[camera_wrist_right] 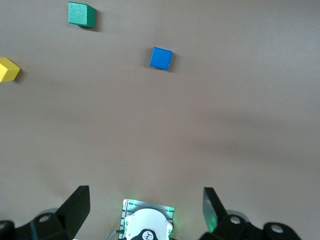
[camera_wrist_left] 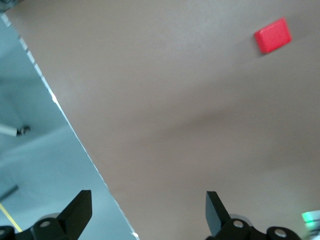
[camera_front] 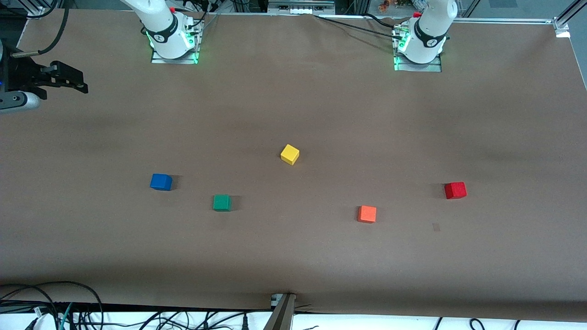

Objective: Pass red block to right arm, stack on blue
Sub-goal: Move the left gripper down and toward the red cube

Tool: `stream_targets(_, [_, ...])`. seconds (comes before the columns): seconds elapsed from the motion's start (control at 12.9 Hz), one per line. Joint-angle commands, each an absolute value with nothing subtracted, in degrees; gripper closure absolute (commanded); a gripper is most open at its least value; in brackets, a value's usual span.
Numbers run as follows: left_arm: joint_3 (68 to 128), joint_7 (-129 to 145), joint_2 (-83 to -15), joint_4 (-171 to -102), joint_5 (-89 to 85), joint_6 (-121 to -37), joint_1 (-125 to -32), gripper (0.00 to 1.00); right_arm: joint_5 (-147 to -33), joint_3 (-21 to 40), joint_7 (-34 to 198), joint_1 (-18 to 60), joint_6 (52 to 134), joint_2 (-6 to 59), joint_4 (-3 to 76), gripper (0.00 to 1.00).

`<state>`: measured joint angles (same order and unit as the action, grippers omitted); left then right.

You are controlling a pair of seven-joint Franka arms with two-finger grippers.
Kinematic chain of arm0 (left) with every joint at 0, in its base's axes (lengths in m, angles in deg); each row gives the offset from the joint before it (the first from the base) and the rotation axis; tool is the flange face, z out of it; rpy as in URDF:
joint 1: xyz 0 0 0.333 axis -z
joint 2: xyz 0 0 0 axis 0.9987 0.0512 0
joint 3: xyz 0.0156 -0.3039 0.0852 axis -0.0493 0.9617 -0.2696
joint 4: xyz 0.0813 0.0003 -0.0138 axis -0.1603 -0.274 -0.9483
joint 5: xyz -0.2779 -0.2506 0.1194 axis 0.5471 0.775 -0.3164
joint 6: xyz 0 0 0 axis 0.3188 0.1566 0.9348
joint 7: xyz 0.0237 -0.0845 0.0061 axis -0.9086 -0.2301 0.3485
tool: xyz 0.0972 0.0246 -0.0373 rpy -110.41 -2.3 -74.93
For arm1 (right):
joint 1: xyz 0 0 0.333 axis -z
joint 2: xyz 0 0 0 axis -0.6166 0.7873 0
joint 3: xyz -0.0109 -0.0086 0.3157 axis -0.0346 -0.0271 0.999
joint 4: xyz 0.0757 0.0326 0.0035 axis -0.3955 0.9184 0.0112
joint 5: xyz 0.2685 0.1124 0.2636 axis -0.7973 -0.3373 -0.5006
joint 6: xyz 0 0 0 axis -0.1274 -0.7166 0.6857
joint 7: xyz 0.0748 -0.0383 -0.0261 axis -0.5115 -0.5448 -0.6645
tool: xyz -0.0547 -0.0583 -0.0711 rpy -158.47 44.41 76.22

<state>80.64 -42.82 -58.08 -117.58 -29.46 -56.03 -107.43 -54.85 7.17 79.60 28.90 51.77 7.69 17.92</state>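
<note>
A small pure-red cube, the red block (camera_front: 455,190), sits on the brown paper-covered table (camera_front: 293,256) toward the left arm's end, apart from everything else. Nothing touches it. In the left wrist view the same red block (camera_wrist_left: 272,35) lies well away from the left pincer (camera_wrist_left: 150,212), whose two black fingers (camera_wrist_left: 77,212) stand wide apart with only bare table between them, close to the table's edge. The left pincer itself does not show in the front view; only the left arm's white base (camera_front: 424,39) is seen there.

The small solid blue cube (camera_front: 161,182) rests toward the right arm's end of the table, flat and alone. A green cube (camera_front: 222,202) lies beside it, a little nearer to the front camera and more toward the table's middle. A yellow cube (camera_front: 290,154) sits near the middle, farther from the front camera than the others, turned at an angle. A lighter orange cube (camera_front: 367,214) lies between the green cube and the red block, nearest to the front camera of all five.

The right pincer (camera_front: 69,79) hangs in the air over the right arm's end of the table, holding nothing. In the right wrist view its fingers (camera_wrist_right: 75,207) are spread apart over the right arm's white base (camera_wrist_right: 148,227), with the blue cube (camera_wrist_right: 161,58), green cube (camera_wrist_right: 81,14) and yellow cube (camera_wrist_right: 7,69) farther off.
</note>
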Motion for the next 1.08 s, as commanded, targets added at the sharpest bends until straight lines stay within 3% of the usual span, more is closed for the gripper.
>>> stream_targets(0.0, [81.29,-56.01,-51.27,-112.03,-30.95,-58.1,-110.78,0.0,-55.23,7.22,79.46,28.92,51.99,7.44,17.94,0.0])
stream_targets(0.46, [81.38,-83.45,-41.68,-111.49,-20.25,-67.15,-117.29,0.0,-55.23,7.13,79.28,29.01,51.99,7.44,17.94,0.0])
stream_targets(1.0, [81.38,-100.52,-33.15,-111.22,2.59,-66.73,-120.11,0.0,-55.32,7.4,79.55,28.75,51.99,7.44,17.94,0.0])
